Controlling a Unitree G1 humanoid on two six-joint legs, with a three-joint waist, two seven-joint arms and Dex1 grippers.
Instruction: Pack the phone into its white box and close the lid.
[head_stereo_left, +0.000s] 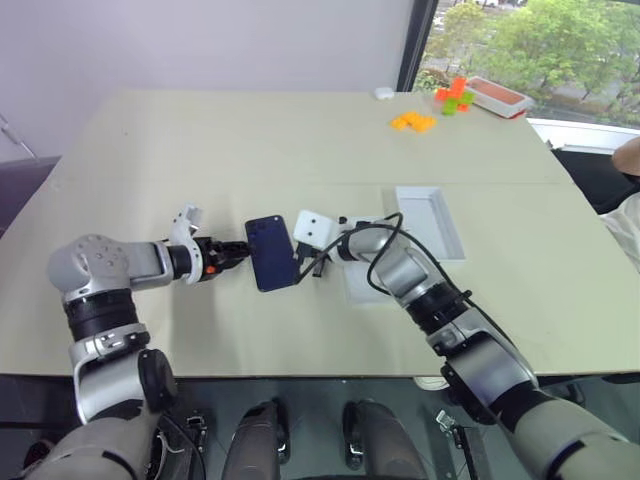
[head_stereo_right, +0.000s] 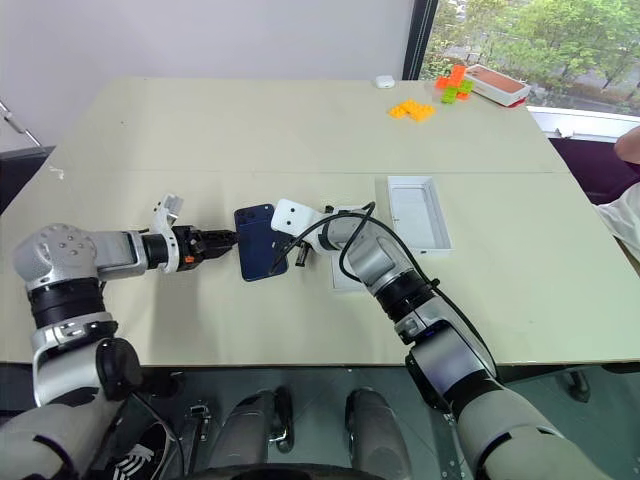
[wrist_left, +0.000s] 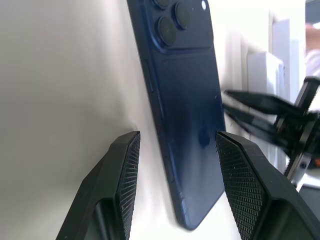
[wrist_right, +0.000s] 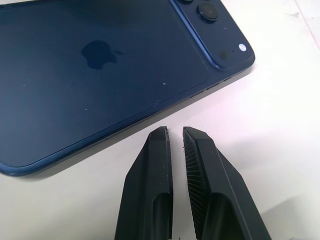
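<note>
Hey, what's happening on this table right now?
A two-armed robot is working on a dark blue phone lying back-up on the table. Its left claw is open at one long edge; its right claw, shut, is at the other. The white box sits open and empty nearby.
</note>
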